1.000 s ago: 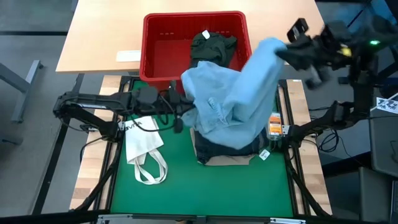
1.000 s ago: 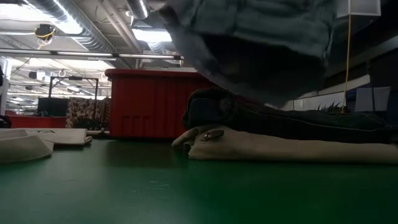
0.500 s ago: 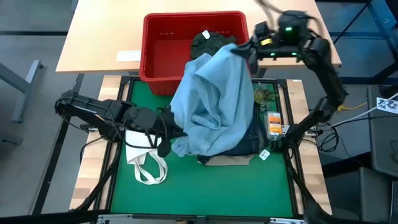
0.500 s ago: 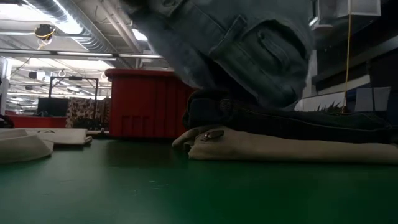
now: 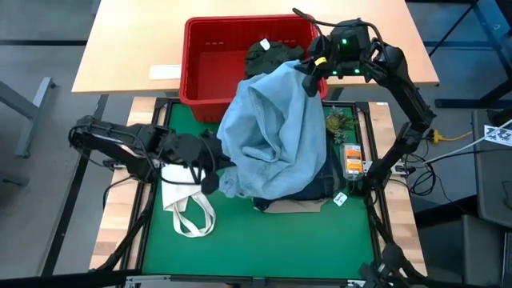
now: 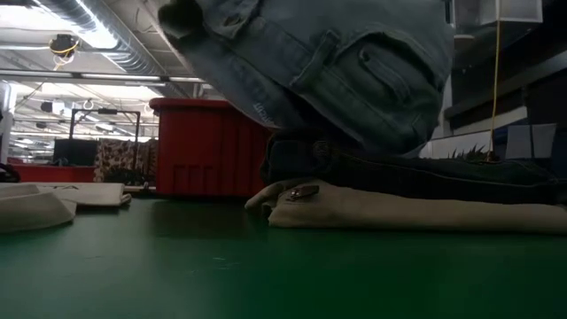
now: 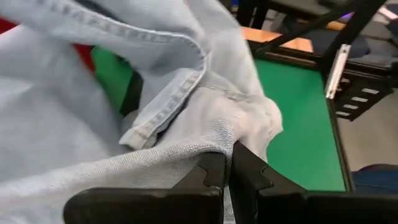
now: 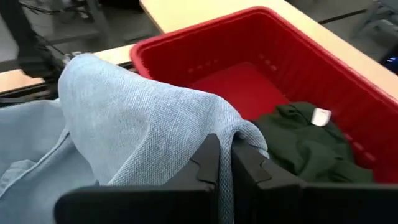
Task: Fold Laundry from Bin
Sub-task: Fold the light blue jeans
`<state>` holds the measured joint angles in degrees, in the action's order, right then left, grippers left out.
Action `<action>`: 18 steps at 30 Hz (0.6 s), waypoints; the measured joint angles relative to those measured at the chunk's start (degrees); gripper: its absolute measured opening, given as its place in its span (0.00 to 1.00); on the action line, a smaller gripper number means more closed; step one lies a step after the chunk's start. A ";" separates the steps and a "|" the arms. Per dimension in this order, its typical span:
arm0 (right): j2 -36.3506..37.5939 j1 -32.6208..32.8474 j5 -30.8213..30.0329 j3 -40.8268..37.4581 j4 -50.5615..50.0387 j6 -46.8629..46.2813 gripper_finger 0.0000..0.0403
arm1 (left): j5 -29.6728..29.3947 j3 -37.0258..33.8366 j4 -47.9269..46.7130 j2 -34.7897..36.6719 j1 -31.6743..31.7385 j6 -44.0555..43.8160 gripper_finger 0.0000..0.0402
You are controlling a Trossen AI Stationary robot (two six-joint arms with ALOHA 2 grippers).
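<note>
The light blue jeans (image 5: 272, 132) hang between my two grippers, sagging over the stack of dark navy jeans (image 6: 399, 173) and beige trousers (image 6: 399, 213) on the green mat (image 5: 264, 240). My left gripper (image 5: 221, 170) is shut on their near left end. My right gripper (image 5: 309, 74) is shut on their far right end, above the red bin's (image 5: 210, 72) right front corner. A dark olive-green piece (image 5: 272, 54) lies inside the bin. In the low view the light blue jeans (image 6: 337, 62) hang just above the stack. My left gripper pinches a bunched corner of the jeans (image 7: 239, 127) between its two fingers, next to a stitched hem. The fingers come from the table's left, slanting down. How many layers it holds I cannot tell. The cloth rises slack from there toward the other gripper. My right gripper pinches a fold of the jeans (image 8: 208, 121) between its two fingers, coming from the table's right and slanting down. The cloth drapes over the fingertips. It falls away slack toward the left arm, held above the bin's rim.
A white tote bag (image 5: 186, 196) with looped straps lies on the mat's left part, under the left arm. Small packets (image 5: 352, 156) sit along the mat's right edge. The near half of the mat is bare green.
My right gripper has swung down and toward the table's left, from beyond the bin's right side to its right front corner, tipping downward. My left gripper has drawn toward the near left. The jeans, stretched out before, have sagged and bunched over the stack.
</note>
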<state>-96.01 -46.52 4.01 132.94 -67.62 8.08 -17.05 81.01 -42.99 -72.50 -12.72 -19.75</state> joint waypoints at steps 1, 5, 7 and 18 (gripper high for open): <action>0.00 0.00 -0.55 0.00 -0.08 -0.02 0.04 | 0.10 0.00 -1.20 0.59 0.76 -0.33 0.00; 0.00 0.00 -1.98 0.00 -0.39 -0.02 0.04 | 0.12 0.00 -6.63 2.75 3.70 -0.73 0.00; 0.00 0.00 -2.08 0.00 -0.24 -0.02 0.04 | 0.18 0.00 -9.51 3.55 4.99 -0.76 0.00; 0.00 0.00 -2.10 0.00 0.05 -0.09 0.04 | -0.10 0.02 -21.52 4.74 13.40 -1.18 0.00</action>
<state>-96.01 -46.52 1.92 132.94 -67.57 7.99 -17.16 81.03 -64.51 -67.75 0.68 -20.92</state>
